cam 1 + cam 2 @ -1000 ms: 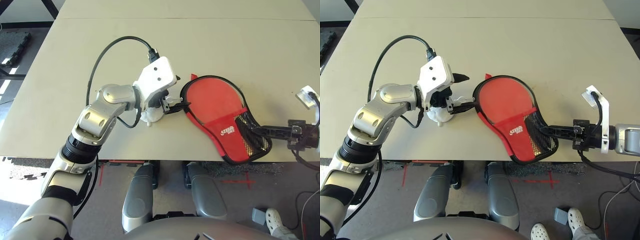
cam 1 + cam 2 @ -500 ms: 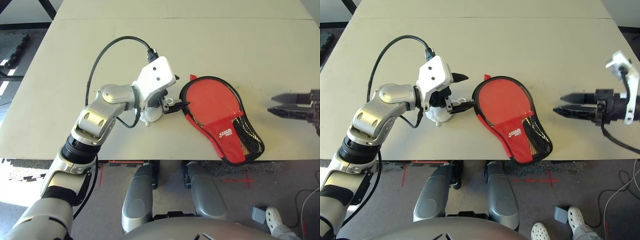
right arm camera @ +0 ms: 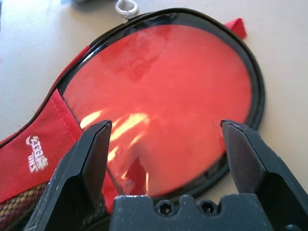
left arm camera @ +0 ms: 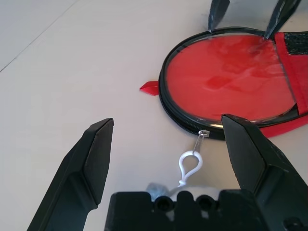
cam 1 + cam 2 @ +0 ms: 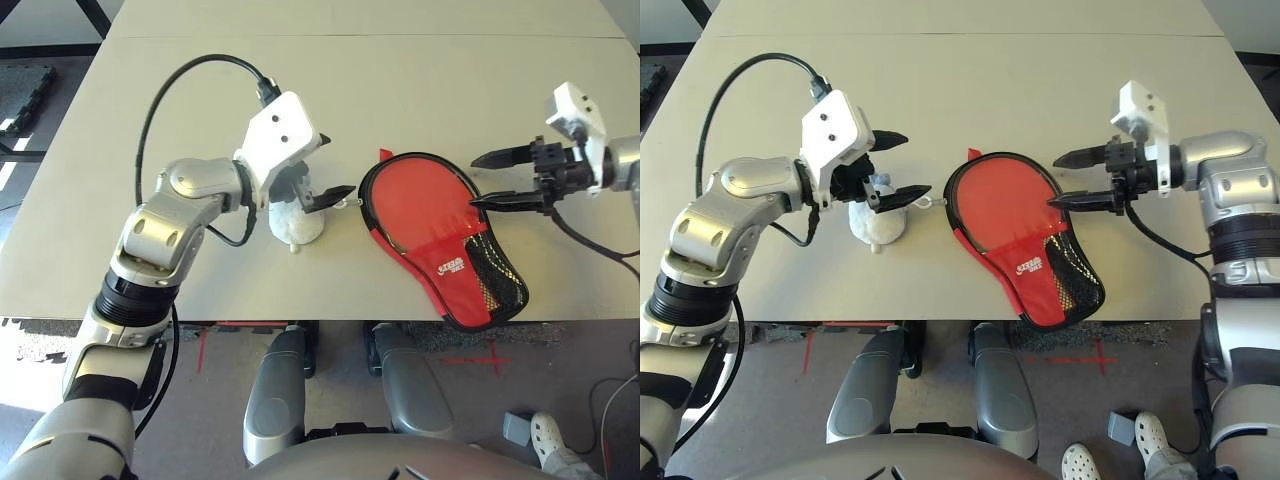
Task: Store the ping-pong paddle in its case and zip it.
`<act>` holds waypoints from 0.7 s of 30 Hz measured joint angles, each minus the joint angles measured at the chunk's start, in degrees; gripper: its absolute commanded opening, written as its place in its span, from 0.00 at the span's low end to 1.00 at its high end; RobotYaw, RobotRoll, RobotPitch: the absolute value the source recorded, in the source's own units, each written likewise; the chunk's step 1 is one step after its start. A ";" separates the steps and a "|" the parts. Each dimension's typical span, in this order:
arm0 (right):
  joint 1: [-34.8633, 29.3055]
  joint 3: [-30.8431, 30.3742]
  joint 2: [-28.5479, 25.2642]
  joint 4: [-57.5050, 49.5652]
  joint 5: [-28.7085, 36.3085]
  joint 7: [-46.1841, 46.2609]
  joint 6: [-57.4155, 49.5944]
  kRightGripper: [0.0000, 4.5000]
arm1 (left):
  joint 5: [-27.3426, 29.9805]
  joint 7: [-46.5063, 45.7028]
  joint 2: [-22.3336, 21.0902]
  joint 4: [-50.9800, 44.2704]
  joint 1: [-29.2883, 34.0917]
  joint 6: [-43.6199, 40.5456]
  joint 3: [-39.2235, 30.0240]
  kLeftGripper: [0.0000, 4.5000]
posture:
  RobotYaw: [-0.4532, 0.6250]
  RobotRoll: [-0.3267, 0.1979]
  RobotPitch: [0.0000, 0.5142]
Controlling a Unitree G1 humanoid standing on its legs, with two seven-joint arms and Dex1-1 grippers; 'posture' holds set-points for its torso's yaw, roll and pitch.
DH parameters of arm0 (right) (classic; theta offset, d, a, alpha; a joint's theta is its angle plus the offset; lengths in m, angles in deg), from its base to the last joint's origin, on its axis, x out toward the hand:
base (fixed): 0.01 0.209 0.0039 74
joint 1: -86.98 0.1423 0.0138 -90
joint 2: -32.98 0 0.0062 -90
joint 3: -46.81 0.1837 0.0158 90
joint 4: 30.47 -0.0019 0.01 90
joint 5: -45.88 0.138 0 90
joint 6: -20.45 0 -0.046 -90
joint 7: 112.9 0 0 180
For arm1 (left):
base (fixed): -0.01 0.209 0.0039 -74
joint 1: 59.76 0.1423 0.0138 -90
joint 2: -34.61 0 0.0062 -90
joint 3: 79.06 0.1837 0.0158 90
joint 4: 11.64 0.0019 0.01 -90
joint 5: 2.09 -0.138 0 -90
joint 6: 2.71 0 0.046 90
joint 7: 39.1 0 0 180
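The red case point(image 5: 425, 205) lies flat near the table's front edge, round end to the rear and black mesh pocket point(image 5: 495, 270) toward the front. Its black zipper edge runs closed around the glossy round face point(image 3: 163, 91). The ping-pong paddle is hidden; I cannot tell it from the case's face. The zipper pull point(image 4: 202, 134) points at the white plush charm point(image 5: 295, 222). My left gripper point(image 5: 338, 165) hangs open just above the charm, left of the case. On the other side, my right gripper point(image 5: 477, 182) is open over the round end's right rim, holding nothing.
The case's narrow end point(image 5: 480, 310) sticks out over the table's front edge point(image 5: 250, 318). A small red tab point(image 4: 150, 87) juts from the far rim. A black cable point(image 5: 180, 100) loops over my left arm. A white shoe point(image 5: 552, 440) shows on the floor at the right.
My right gripper let go of the case's mesh end, opened, and swung back to the round end's right rim. The case settled flat. My left gripper drew back left from the zipper pull.
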State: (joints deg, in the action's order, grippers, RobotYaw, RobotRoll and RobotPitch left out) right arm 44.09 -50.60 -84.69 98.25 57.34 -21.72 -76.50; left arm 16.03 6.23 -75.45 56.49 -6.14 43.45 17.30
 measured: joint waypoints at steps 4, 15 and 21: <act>-1.08 -0.81 1.43 -0.41 -1.42 0.10 1.35 1.00 | 1.49 0.21 -3.45 -1.32 1.44 -3.04 -2.14 1.00 | 0.58 0.62 0.57; -3.05 -0.78 1.58 -1.15 -3.41 2.13 6.34 1.00 | 8.35 0.87 -10.04 -9.12 11.95 -10.76 -7.44 1.00 | 0.58 0.62 0.58; -3.49 -0.78 1.69 -1.82 -3.73 2.84 6.96 1.00 | 6.48 -1.53 -9.08 -6.31 11.29 -7.89 -5.51 1.00 | 0.57 0.62 0.59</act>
State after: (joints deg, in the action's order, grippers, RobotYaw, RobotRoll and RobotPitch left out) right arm 40.60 -51.38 -83.00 96.43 53.61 -18.88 -69.55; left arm 22.51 4.70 -84.54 50.18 5.16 35.56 11.79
